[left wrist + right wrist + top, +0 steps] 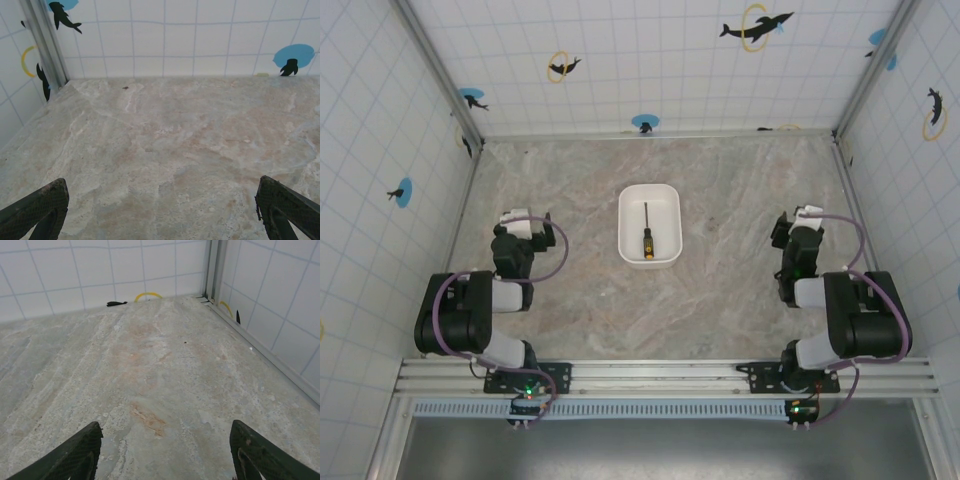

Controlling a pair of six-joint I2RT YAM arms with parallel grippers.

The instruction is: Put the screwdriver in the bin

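Overhead, the screwdriver (646,230) lies inside the white bin (650,187) at the centre of the frame, its shaft pointing toward the top edge and its handle toward the bottom. The left gripper (527,217) sits at centre left and the right gripper (796,216) at centre right. Both are well apart from the bin and about equally far, with jaws spread wide and empty. The task looks done.

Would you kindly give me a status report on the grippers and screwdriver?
Left gripper open, empty. Right gripper open, empty. Screwdriver lying inside the bin, handle toward the arms. Nothing blocking.
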